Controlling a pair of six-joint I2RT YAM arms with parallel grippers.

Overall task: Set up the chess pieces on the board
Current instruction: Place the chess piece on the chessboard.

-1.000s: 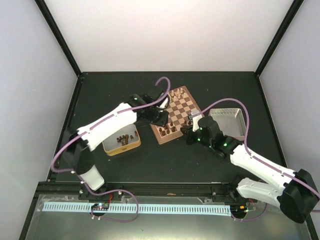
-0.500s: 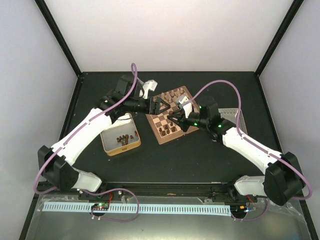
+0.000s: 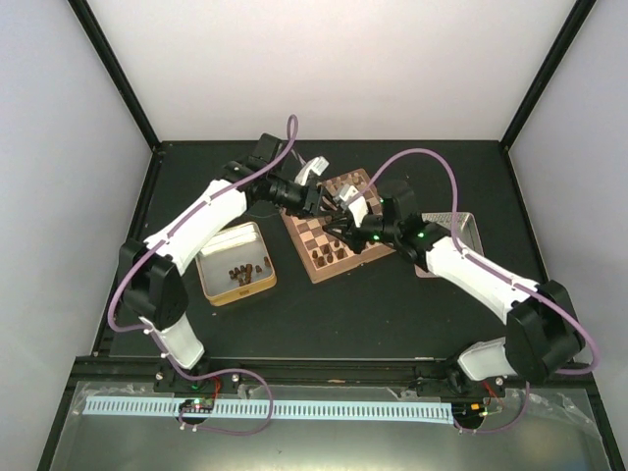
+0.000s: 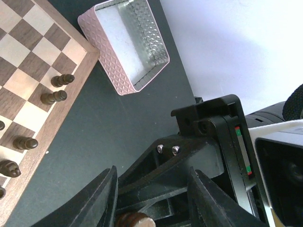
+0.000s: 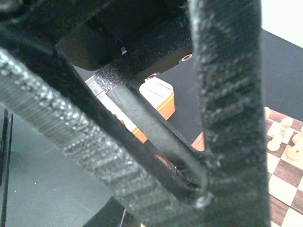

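A little further up the board [image 4: 28,52] than a second ago, both arms now meet above its upper-left part in the top view. The right fingers [image 5: 227,94] gape wide, interlocked with the left fingers [image 4: 106,198], which stand apart with a dark piece [image 4: 135,220] between them; gripped or not, I cannot tell. More dark pieces [image 4: 53,97] line the board's edge row at frame left, and others sit in the yellow tin [image 3: 245,292] at centre left.

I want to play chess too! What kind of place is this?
Probably a robot test booth, not a home: white walls box in a black table, with a left arm and right arm reaching over a chessboard.
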